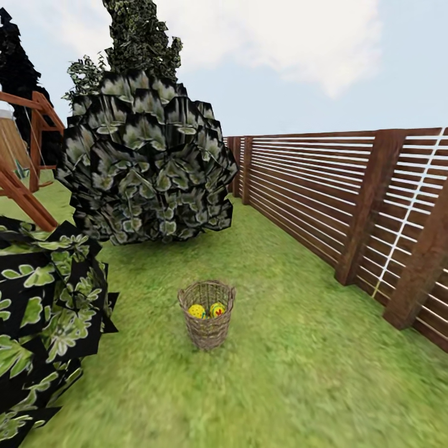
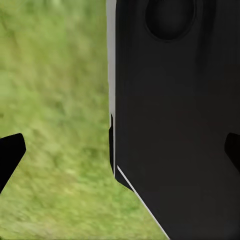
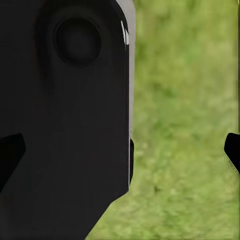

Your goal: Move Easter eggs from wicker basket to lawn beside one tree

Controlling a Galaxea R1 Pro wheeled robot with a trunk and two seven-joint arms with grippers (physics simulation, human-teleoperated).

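The wicker basket point(image 1: 207, 323) stands upright on the lawn point(image 1: 298, 367) a short way ahead, in the middle of the head view. Two Easter eggs point(image 1: 196, 310) point(image 1: 217, 309), yellow with coloured marks, show inside it; I cannot tell whether a third lies beneath them. A tall tree crown point(image 1: 140, 37) rises behind a big round bush point(image 1: 149, 162). My left gripper point(image 2: 120, 152) and right gripper point(image 3: 120, 152) are both open and hold nothing. Their dark fingertips point(image 2: 10, 156) point(image 3: 233, 149) stand wide apart beside a black part of the robot's body, over blurred grass.
A brown slatted wooden fence point(image 1: 348, 199) runs along the right side of the lawn. A leafy dark bush point(image 1: 43, 317) stands close at the near left. A red-brown wooden frame point(image 1: 31, 155) is at the far left. Open grass surrounds the basket.
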